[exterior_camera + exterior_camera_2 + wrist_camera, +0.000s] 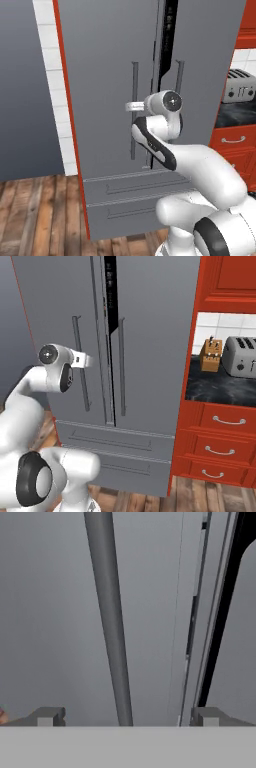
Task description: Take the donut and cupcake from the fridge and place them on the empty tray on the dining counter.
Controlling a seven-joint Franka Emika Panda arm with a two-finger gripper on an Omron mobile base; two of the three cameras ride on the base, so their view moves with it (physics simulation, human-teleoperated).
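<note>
Wood-plank floor point(35, 210), grey wall with white tile strip on the left. Tall grey French-door fridge point(105, 75) fills the middle, right door cracked ajar, dark gap showing. White arm's two-finger gripper point(125, 717) sits in front of the left door's long vertical bar handle point(111, 622), jaws spread wide, handle beyond the tips, nothing clamped. Further right: red cabinets point(225, 446), knife block point(210, 355), silver toaster point(241, 355) on a dark counter point(220, 387).

I see the fridge point(55, 612) door's vertical bar handle point(110, 622) ahead of my end effector point(125, 717) fingertips point(47, 717), spread wide apart.
</note>
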